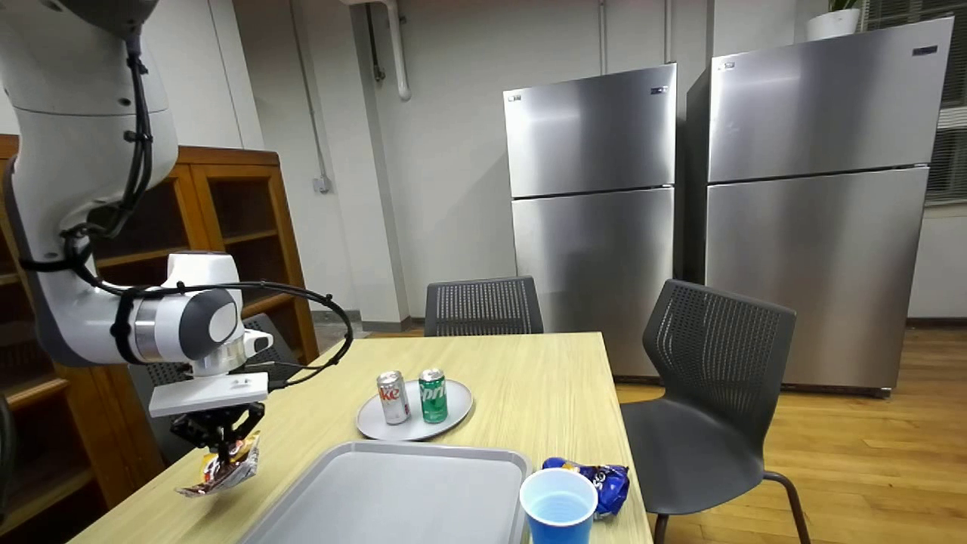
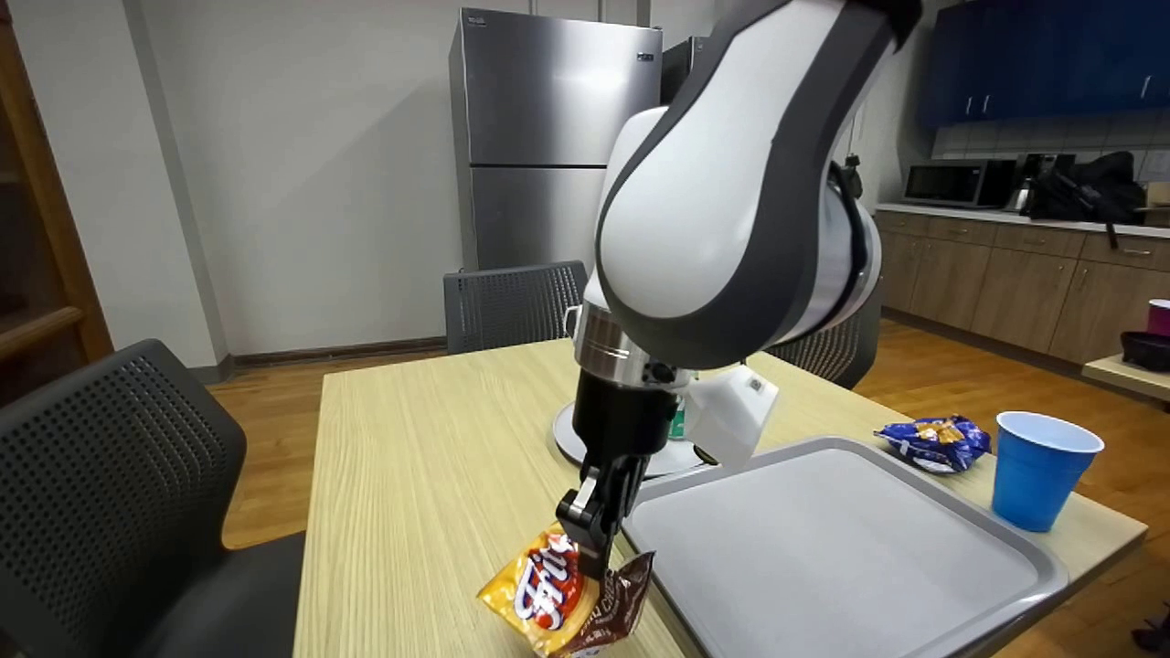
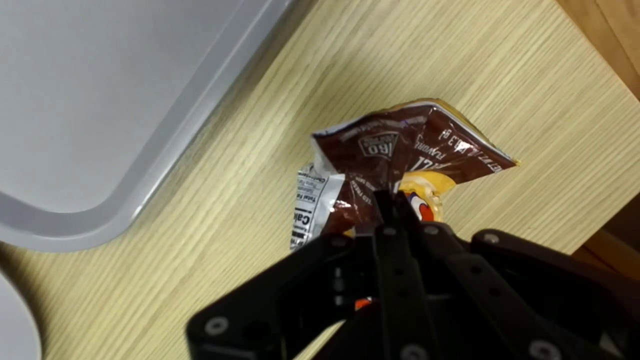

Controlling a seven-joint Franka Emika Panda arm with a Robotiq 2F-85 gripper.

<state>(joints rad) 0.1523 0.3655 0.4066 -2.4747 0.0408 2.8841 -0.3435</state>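
The end effector (image 3: 392, 202) is clamped on the bag (image 2: 548, 594). The bag is positioned over the bench (image 1: 529, 363), beside the tray (image 1: 393, 491); bench contact cannot be determined. The plate (image 1: 459, 400) carries a silver can (image 1: 393, 399) and a green can (image 1: 434, 397). The cup (image 2: 1042, 475) and the blue packet (image 2: 941, 443) are located at the tray's opposite side.

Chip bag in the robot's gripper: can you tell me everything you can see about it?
The chip bag is yellow-orange and dark brown, with big white letters starting "Fri", a white nutrition label and shiny, foil-like edges. It looks thin, crinkly and bent. The closed gripper pinches it. It seems to hang tilted over the table, beside the gray tray. I can't tell whether it's been opened.
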